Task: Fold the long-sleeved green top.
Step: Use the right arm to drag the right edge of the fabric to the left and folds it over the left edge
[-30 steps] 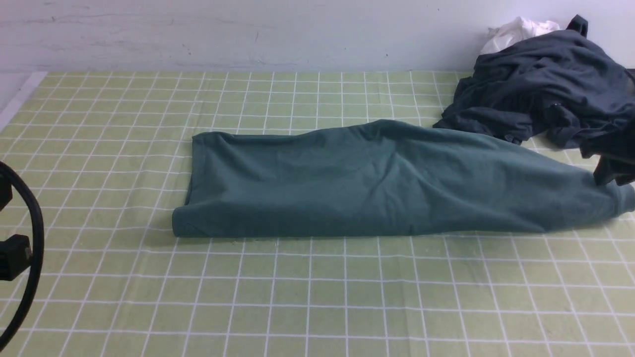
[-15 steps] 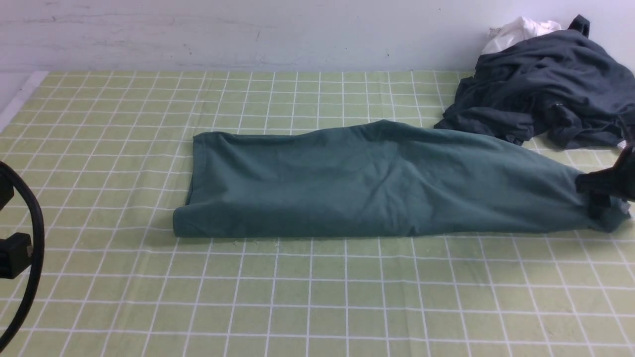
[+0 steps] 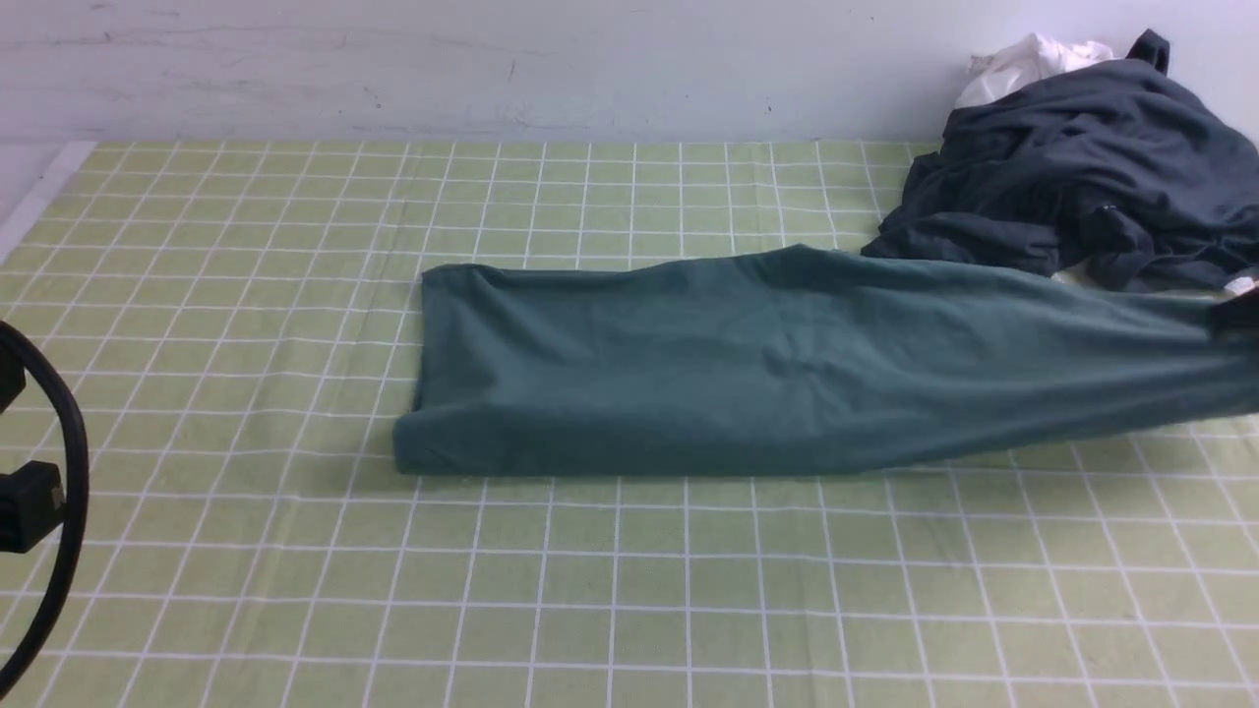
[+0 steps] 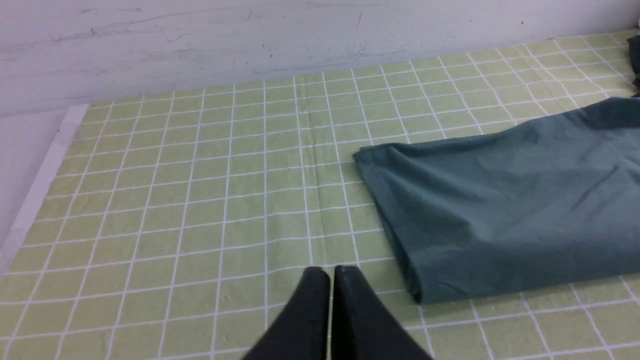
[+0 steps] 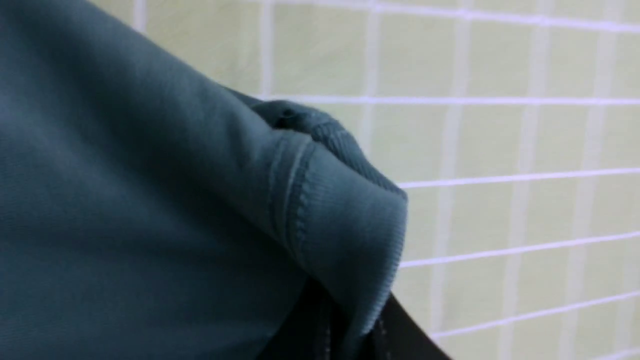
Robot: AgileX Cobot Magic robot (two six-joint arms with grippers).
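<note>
The green long-sleeved top (image 3: 767, 364) lies as a long folded band across the checked tablecloth (image 3: 629, 590). Its right end is stretched and raised off the table at the front view's right edge. My right gripper (image 3: 1241, 313) shows there only as a dark tip. In the right wrist view it (image 5: 360, 332) is shut on a ribbed hem of the top (image 5: 345, 235). My left gripper (image 4: 331, 272) is shut and empty. It hovers over bare cloth well to the left of the top (image 4: 510, 200).
A crumpled charcoal-grey garment (image 3: 1072, 187) lies at the back right, touching the top's far edge, with a small white cloth (image 3: 1028, 59) behind it. A white wall runs along the back. A black cable (image 3: 64, 511) loops at the left edge.
The top has slid to the right and stretched out flatter. Its right end has risen off the table. My right gripper has moved right.
</note>
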